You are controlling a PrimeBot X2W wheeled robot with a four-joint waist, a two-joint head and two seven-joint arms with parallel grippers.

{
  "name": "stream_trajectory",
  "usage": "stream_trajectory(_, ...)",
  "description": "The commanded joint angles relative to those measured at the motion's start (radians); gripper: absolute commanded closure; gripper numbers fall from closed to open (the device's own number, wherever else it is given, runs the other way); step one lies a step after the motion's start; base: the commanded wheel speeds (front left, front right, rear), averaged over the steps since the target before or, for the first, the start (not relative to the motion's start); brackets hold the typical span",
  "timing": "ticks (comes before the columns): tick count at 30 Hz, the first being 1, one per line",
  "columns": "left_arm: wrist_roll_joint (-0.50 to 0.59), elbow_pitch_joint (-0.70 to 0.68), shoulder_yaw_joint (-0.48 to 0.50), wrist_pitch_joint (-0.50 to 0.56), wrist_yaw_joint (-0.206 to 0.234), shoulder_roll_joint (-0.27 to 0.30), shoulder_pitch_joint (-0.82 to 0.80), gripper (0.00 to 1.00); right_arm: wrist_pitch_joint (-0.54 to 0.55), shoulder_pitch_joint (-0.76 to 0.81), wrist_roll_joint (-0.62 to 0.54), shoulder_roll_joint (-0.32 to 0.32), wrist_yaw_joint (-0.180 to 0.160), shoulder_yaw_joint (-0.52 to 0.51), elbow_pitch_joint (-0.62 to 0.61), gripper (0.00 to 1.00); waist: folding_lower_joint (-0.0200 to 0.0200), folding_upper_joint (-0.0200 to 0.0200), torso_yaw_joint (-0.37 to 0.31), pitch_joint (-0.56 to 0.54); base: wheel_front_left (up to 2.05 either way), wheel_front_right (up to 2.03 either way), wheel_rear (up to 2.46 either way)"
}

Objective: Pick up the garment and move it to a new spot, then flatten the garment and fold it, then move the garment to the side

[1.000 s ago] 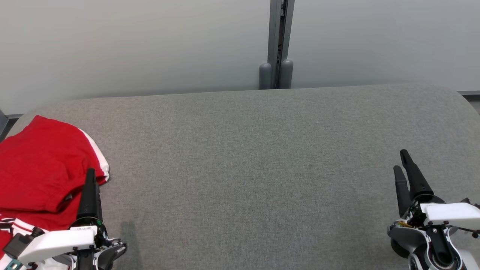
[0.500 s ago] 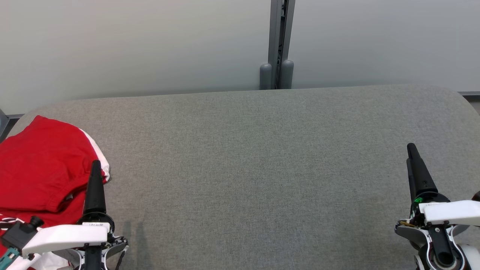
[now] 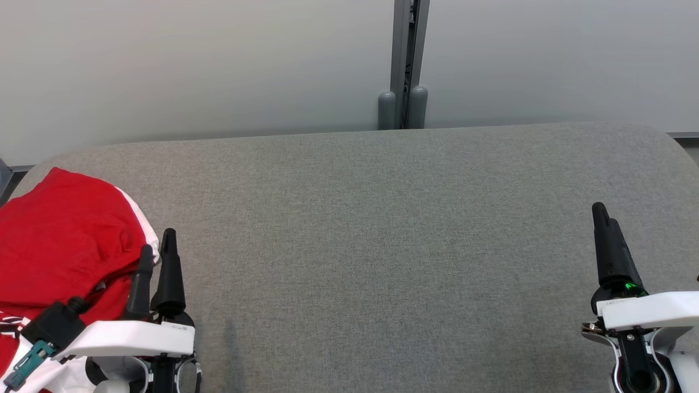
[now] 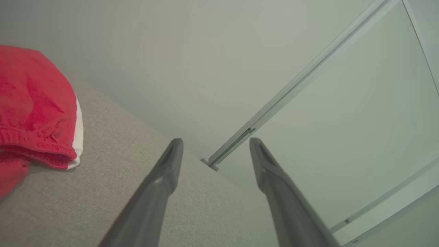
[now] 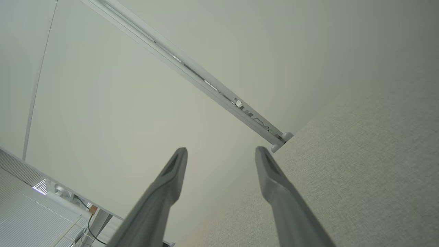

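- Garment (image 3: 60, 234): bunched red cloth at the worktop's (image 3: 382, 245) near-left edge.
- Left hand (image 3: 157, 241): wide open, empty, just beside it; right hand (image 3: 605, 214) likewise, well apart.
- Judged: pick-up pending; left hand must grip a fold.

Office-like room: pale partition panels (image 3: 218, 65), metal post (image 3: 407, 54), grey fabric-covered table (image 3: 382, 245).

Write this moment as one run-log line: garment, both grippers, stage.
garment: bunched, table's left end | left gripper: open, empty, beside garment | right gripper: open, empty, over table | stage: garment not held
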Motion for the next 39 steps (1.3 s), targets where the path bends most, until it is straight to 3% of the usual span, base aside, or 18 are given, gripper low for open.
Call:
stream_trajectory(1, 0.051, -0.016, -0.009, -0.010, 0.010, 0.006, -0.008, 0.00, -0.013, -0.007, -0.054, -0.015, 0.005, 0.001, -0.027, 0.00, 0.0000, 0.0000, 0.000, 0.000, 0.00, 0.00, 0.00)
stream_trajectory(17, 0.352, -0.014, -0.057, -0.048, 0.079, 0.008, 0.004, 0.00, -0.058, 0.019, -0.378, -0.019, 0.005, 0.003, -0.039, 0.00, 0.0000, 0.0000, 0.000, -0.001, 0.00, 0.00, 0.00)
stream_trajectory(39, 0.574, 0.005, -0.094, -0.097, 0.127, 0.010, 0.010, 0.00, -0.112, 0.036, -0.606, -0.032, 0.006, 0.018, -0.029, 0.00, 0.0000, 0.0000, 0.003, -0.005, 0.00, 0.00, 0.00)
